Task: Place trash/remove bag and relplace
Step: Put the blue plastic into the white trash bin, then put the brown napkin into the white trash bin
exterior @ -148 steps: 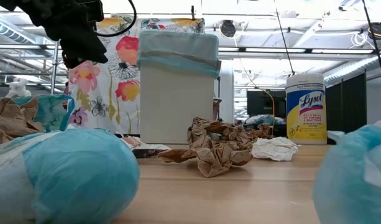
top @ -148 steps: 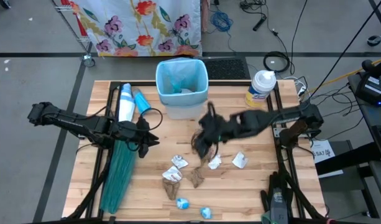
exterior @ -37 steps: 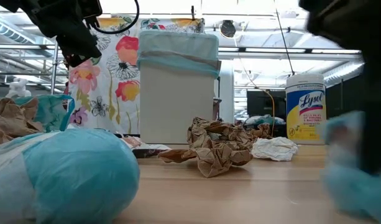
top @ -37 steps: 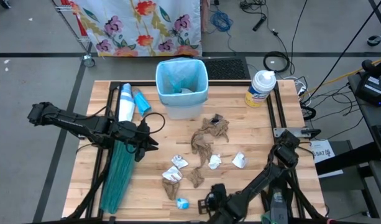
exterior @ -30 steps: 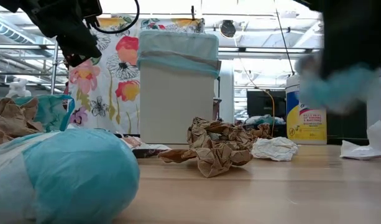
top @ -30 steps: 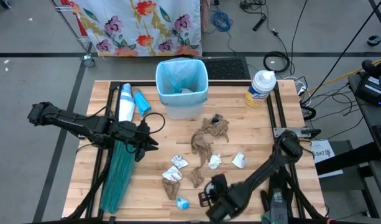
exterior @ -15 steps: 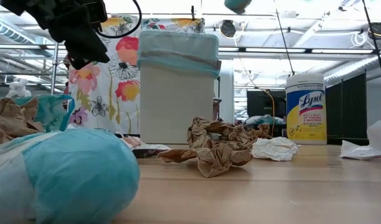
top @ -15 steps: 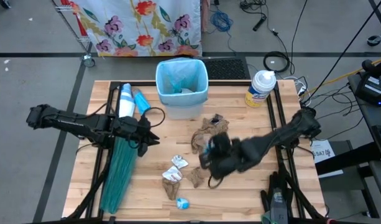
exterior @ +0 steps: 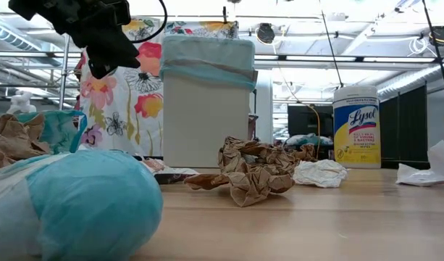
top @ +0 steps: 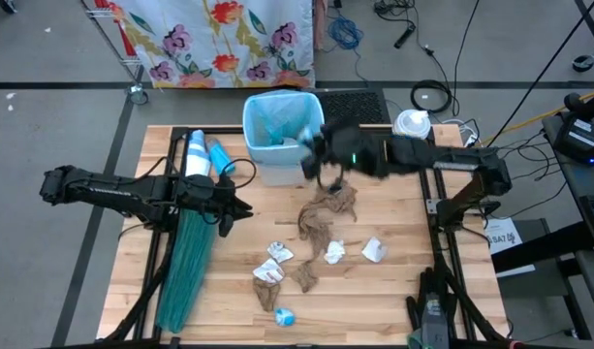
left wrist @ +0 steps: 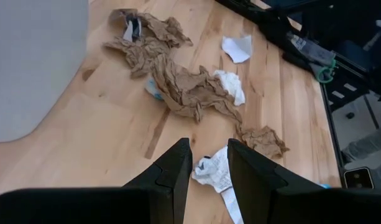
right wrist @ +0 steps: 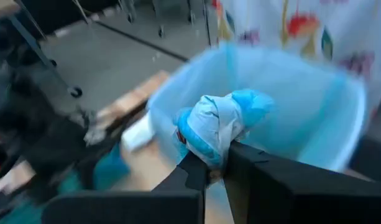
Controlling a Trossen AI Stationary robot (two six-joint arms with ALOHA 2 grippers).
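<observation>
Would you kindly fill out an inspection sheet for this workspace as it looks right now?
Surface: wooden table, bare planks at its near right.
Job's things: bin lined with a pale-blue bag; crumpled brown paper, white wads and a blue wrapper on the table; folded teal bag at the left.
Clutter: Lysol wipes tub; white and blue bottles beside the bin.
Grippers: right gripper shut on a blue-and-white wad at the bin's rim; left gripper raised over the table, empty.
Cables: loose cords on the floor behind the table.
Surroundings: floral cloth behind the bin.
</observation>
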